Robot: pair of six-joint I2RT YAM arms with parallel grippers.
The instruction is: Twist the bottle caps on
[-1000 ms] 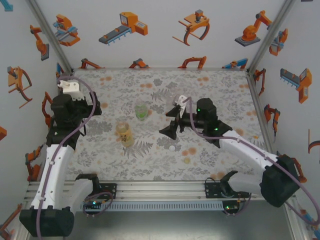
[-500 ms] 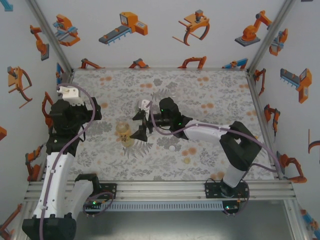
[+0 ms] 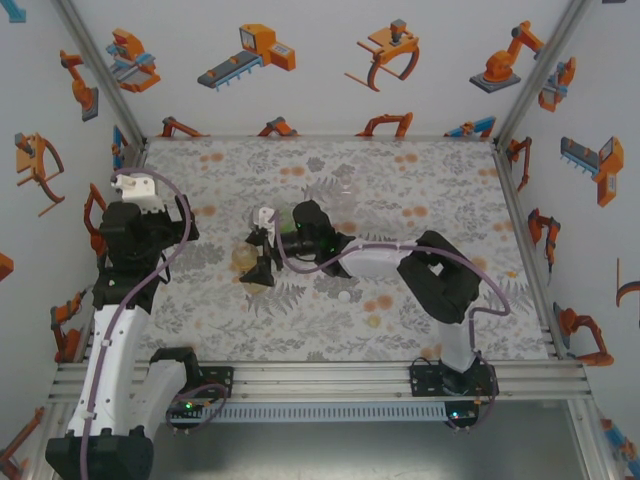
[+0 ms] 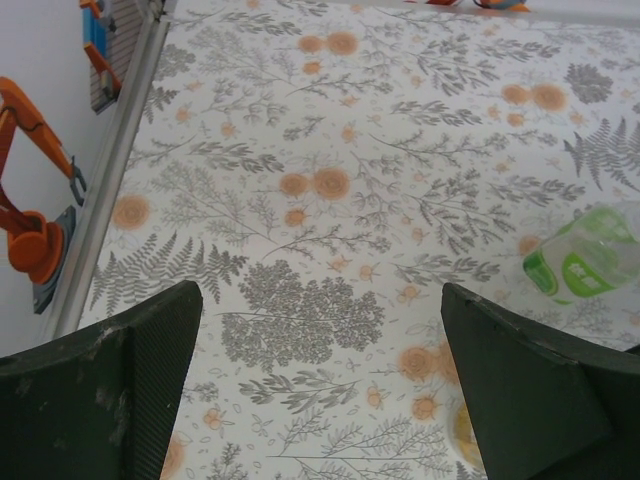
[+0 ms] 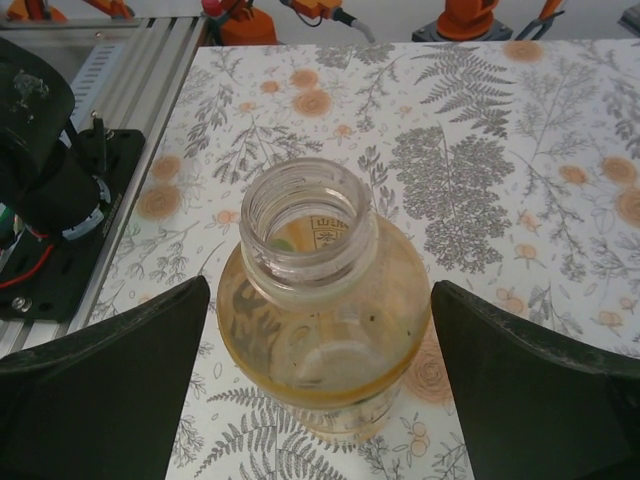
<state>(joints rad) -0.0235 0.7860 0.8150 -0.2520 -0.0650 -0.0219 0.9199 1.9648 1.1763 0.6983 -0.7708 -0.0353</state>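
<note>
Right wrist view is showing the right tool (image 5: 320, 295) standing wide, one finger on each side of the yellow-orange bottle (image 5: 305, 340), with a gap showing on both sides. That bottle is standing upright on the flowered surface (image 3: 430, 180), its threaded neck uncovered. From the top external view, the right arm is reaching far across to the left. A white cap (image 3: 345, 296) and a pale yellow cap (image 3: 374, 321) are lying loose nearer the arm bases, well apart from the bottle. Over at the left, the left tool (image 4: 320, 290) is hanging fully wide above bare surface, gripping nothing, with the green-tinted bottle (image 4: 580, 258) sitting off to its right.
</note>
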